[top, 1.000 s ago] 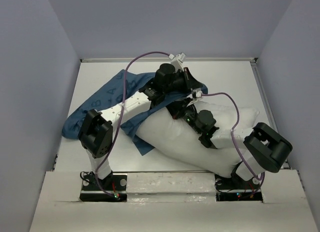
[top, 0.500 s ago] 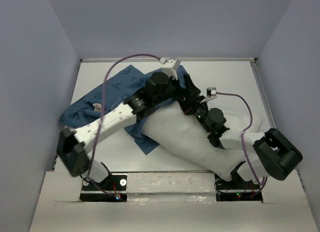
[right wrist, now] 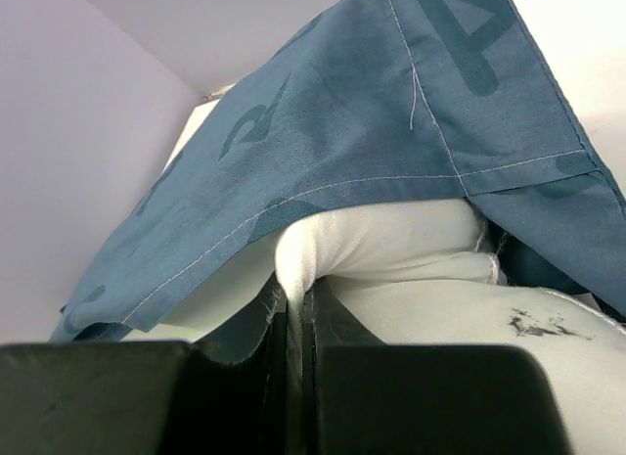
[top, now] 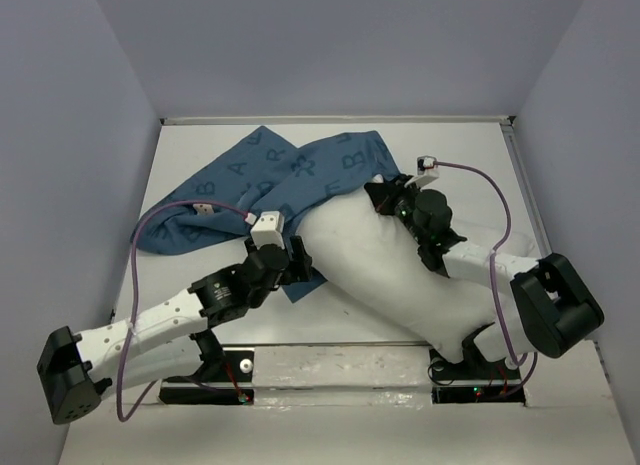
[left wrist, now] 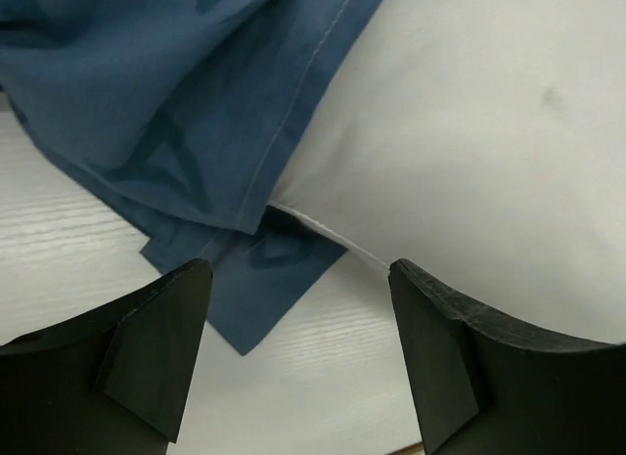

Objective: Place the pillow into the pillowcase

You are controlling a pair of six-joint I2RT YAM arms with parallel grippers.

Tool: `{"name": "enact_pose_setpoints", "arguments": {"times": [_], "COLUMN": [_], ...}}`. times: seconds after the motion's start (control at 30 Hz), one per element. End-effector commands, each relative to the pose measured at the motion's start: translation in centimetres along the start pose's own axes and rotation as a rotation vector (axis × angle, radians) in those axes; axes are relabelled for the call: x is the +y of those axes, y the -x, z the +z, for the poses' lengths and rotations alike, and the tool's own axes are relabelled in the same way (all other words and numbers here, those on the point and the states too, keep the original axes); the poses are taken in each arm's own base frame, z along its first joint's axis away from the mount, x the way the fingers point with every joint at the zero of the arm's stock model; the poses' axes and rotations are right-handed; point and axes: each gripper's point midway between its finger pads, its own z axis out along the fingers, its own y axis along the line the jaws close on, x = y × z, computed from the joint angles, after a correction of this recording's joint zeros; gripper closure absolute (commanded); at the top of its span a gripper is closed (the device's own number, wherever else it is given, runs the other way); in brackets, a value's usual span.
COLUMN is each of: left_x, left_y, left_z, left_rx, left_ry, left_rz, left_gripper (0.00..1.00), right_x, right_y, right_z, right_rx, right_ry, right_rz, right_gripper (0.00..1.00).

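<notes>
- The pillowcase (top: 250, 180), blue with darker blue letters, lies rumpled on the white table (top: 470, 155), spread over the far left and centre; its right part is draped over the far end of the pillow
- The left arm stretches low from the near left corner toward the centre, and the left gripper (top: 298, 260) sits just beside the pillow's near-left edge, where a flap of pillowcase pokes out from under the pillow
- In the left wrist view the left gripper (left wrist: 298, 279) has its jaws standing wide apart with nothing between them; beyond them the stitched hem of the pillowcase (left wrist: 147, 93) lies over the pillow (left wrist: 489, 132), and a lower layer of blue cloth lies flat on the table (left wrist: 59, 269)
- The pillow (top: 390, 280), plump and white, lies on a slant from the centre down to the near right, its near end by the right arm's base
- The right gripper (top: 388, 197) rests on the pillow's far end, right at the edge of the pillowcase
- In the right wrist view the right gripper (right wrist: 298, 308) has its jaws pressed together on a pinched fold of the pillow (right wrist: 391, 240), with the pillowcase (right wrist: 372, 113) hanging over that fold like a hood
</notes>
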Motion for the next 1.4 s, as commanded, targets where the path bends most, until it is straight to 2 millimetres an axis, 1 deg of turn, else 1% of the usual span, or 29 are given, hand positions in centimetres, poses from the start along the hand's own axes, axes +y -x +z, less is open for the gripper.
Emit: {"name": "enact_pose_setpoints", "arguments": {"times": [0.0,0.07,0.13,0.2,0.23,0.37,0.47,0.5,0.53,0.57,0.7,0.73,0.77,0.8,0.83,0.9,0.93,0.97,1.0,1.03,1.07,1.1,1.13,1.17,1.2,1.23,1.27,1.3,1.37], "left_x": [1.5,2.5,2.7,2.7,2.9,2.3,1.5,1.7,1.9,2.6,1.6,0.9,-0.5,-1.4,-3.8,-7.7,-11.0,-13.5,-15.3,-17.5,-19.6,-21.4,-23.1,-24.4,-25.1,-25.0,-24.9,-24.6,-23.5], "left_y": [2.1,2.2,2.3,2.8,2.5,2.5,3.2,3.6,3.8,4.2,5.8,6.4,6.2,6.4,6.8,6.4,6.1,5.2,4.8,5.0,4.1,3.0,2.4,1.3,1.2,0.6,0.2,0.2,-0.5], "left_z": [1.0,1.6,1.5,1.3,1.4,2.5,3.8,4.5,4.9,5.5,6.1,6.1,6.1,5.9,5.2,4.0,2.6,1.4,0.6,-0.7,-2.2,-3.7,-4.6,-6.1,-6.5,-6.6,-6.6,-6.9,-7.0], "left_rx": [-0.104,-0.115,-0.127,-0.154,-0.154,-0.163,-0.173,-0.175,-0.177,-0.176,-0.196,-0.195,-0.173,-0.171,-0.178,-0.142,-0.130,-0.087,-0.069,-0.062,-0.037,0.015,0.035,0.083,0.075,0.089,0.103,0.109,0.129], "left_ry": [0.141,0.218,0.230,0.224,0.226,0.191,0.169,0.179,0.190,0.213,0.202,0.183,0.120,0.086,0.014,-0.133,-0.240,-0.355,-0.424,-0.508,-0.599,-0.715,-0.804,-0.899,-0.933,-0.939,-0.939,-0.937,-0.918], "left_rz": [0.034,0.056,0.049,0.027,0.042,0.092,0.112,0.127,0.138,0.157,0.177,0.187,0.187,0.185,0.187,0.198,0.206,0.225,0.231,0.228,0.235,0.229,0.218,0.219,0.214,0.217,0.219,0.214,0.211], "left_gripper": [0.17,0.21,0.22,0.23,0.23,0.24,0.30,0.40,0.45,0.55,0.87,1.00,1.00,1.00,1.00,1.00,1.00,1.00,1.00,1.00,1.00,1.00,1.00,1.00,1.00,1.00,1.00,1.00,1.00], "right_x": [0.0,0.2,0.2,0.2,0.2,0.5,0.4,0.3,0.3,0.3,0.3,0.0,-0.3,0.1,0.1,-0.1,-0.4,-1.1,-1.4,-2.0,-1.5,-2.4,-2.4,-3.1,-3.3,-3.8,-3.6,-4.6,-5.2], "right_y": [3.1,3.2,3.7,3.7,3.7,4.1,4.0,4.0,4.0,3.9,4.3,4.8,4.8,5.5,5.7,7.1,7.7,8.6,9.2,9.5,11.1,11.7,12.6,13.1,13.5,13.8,15.7,16.6,18.3], "right_z": [0.7,0.7,0.7,0.7,0.7,0.6,0.5,0.4,0.4,0.3,0.4,0.6,0.9,1.3,1.5,2.4,2.7,3.0,3.2,3.7,4.2,4.4,5.1,5.2,5.4,5.6,5.8,5.6,5.4], "right_rx": [-0.056,-0.048,-0.053,-0.048,-0.046,-0.046,-0.046,-0.046,-0.046,-0.044,-0.052,-0.064,-0.063,-0.079,-0.087,-0.134,-0.155,-0.199,-0.219,-0.232,-0.275,-0.301,-0.325,-0.349,-0.363,-0.373,-0.416,-0.428,-0.451], "right_ry": [-0.012,-0.006,-0.007,-0.009,-0.009,0.010,0.008,0.005,0.003,0.003,-0.002,-0.014,-0.028,-0.027,-0.035,-0.073,-0.099,-0.148,-0.175,-0.211,-0.226,-0.284,-0.305,-0.353,-0.376,-0.407,-0.424,-0.464,-0.498], "right_rz": [-0.024,-0.035,-0.048,-0.058,-0.058,-0.052,-0.053,-0.055,-0.053,-0.055,-0.053,-0.051,-0.051,-0.049,-0.042,-0.027,-0.019,-0.012,-0.010,-0.009,0.001,0.005,0.010,0.012,0.010,-0.004,-0.003,-0.011,-0.023], "right_gripper": [1.00,1.00,1.00,1.00,1.00,1.00,1.00,1.00,1.00,1.00,1.00,1.00,1.00,1.00,1.00,1.00,1.00,1.00,1.00,1.00,1.00,1.00,1.00,1.00,1.00,1.00,1.00,1.00,1.00]}}
